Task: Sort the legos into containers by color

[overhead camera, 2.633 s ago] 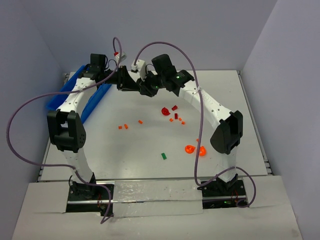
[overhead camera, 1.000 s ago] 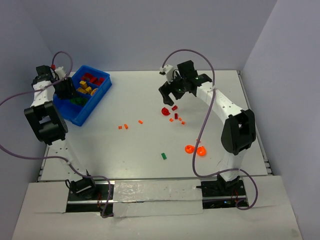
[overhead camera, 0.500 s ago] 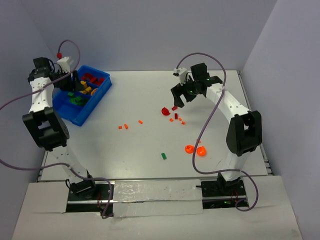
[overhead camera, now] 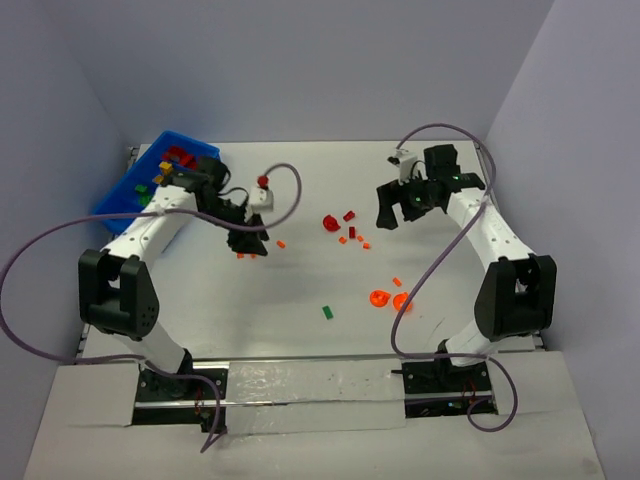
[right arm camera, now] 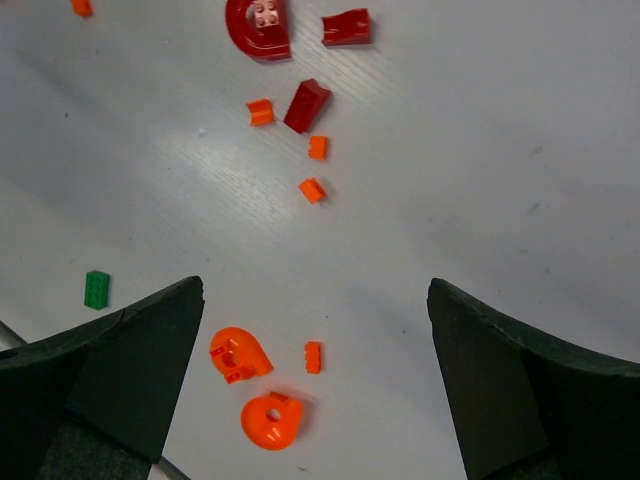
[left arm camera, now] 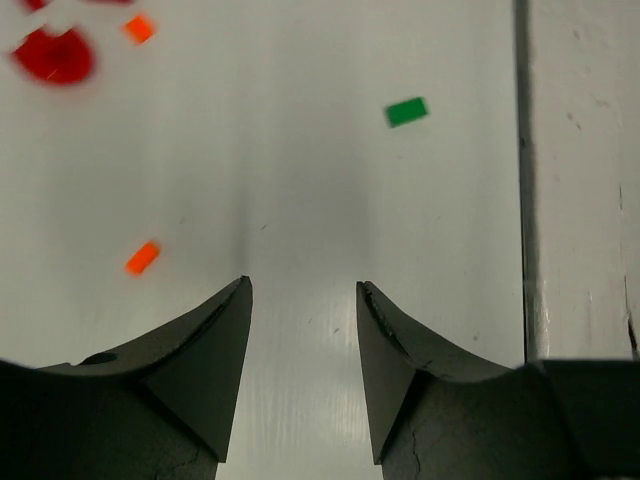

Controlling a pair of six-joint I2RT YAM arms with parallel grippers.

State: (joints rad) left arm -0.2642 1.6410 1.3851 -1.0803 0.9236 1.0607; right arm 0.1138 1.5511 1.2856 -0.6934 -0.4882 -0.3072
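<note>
The blue bin (overhead camera: 118, 196) stands at the far left, partly hidden by my left arm, with red, yellow and green legos inside. My left gripper (overhead camera: 246, 240) (left arm camera: 303, 290) hovers open and empty over the table near small orange bits (overhead camera: 252, 253). In its wrist view an orange bit (left arm camera: 142, 257) lies just left of the jaws and a green brick (left arm camera: 406, 111) further ahead. My right gripper (overhead camera: 389, 214) (right arm camera: 315, 287) is wide open and empty, right of the red rounded piece (overhead camera: 330, 222) (right arm camera: 259, 25). Two orange rounded pieces (overhead camera: 390, 299) (right arm camera: 238, 354) lie nearer the front of the table.
Red bricks (right arm camera: 306, 105) and orange bits (right arm camera: 312, 189) are scattered mid-table. A green brick (overhead camera: 328, 312) (right arm camera: 96, 289) lies nearer the front. A dark seam (left arm camera: 520, 180) marks the table's edge in the left wrist view. Purple cables loop over both arms.
My left gripper has swung from over the bin out to the middle of the table. My right gripper has drawn back to the right, away from the red pieces, still open.
</note>
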